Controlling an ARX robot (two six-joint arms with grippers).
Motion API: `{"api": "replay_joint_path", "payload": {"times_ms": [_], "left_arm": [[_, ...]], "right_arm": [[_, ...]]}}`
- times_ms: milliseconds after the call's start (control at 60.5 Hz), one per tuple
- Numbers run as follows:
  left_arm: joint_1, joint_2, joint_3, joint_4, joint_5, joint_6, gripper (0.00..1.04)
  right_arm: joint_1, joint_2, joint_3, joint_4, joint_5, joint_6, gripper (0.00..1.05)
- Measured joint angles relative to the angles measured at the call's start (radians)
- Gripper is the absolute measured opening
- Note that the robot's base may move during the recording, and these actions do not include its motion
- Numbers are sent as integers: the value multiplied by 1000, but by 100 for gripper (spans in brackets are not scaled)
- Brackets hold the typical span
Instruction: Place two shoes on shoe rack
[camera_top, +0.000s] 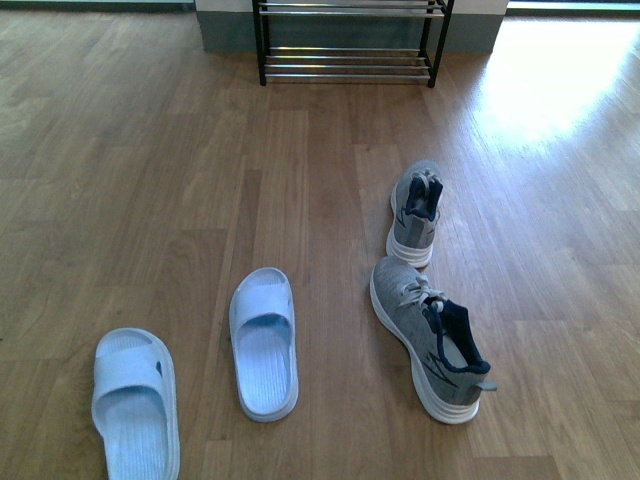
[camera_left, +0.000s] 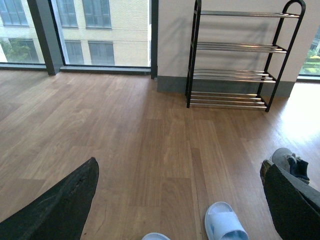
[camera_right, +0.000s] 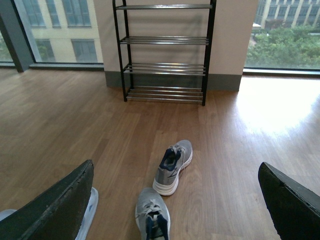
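Right of centre, near shoe (camera_top: 432, 340) and far shoe (camera_top: 414, 212) are lying; rack (camera_top: 350, 40) is standing at top.
Likely light, soft knit (stiffer soles), heel collars inviting a pinch; left claw (camera_left: 177, 165) and right claw (camera_right: 175, 165) are gaping, empty.

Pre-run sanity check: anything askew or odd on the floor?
Nothing damaged or spilled. The near sneaker and far sneaker aren't paired up: one lies ahead of the other, angled differently, close together. Two pale slides lie staggered to their left.
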Motion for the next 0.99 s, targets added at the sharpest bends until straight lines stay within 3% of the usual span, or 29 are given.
{"api": "replay_joint_path", "payload": {"times_ms": [694,794,992], "left_arm": [[0,0,0,0,0,0,95],[0,0,0,0,0,0,95],[0,0,0,0,0,0,95]], "right_arm": [[0,0,0,0,0,0,95],[-34,105,37,-63,-80,8,95],[-156,809,129,313,-229,-82,95]]}}
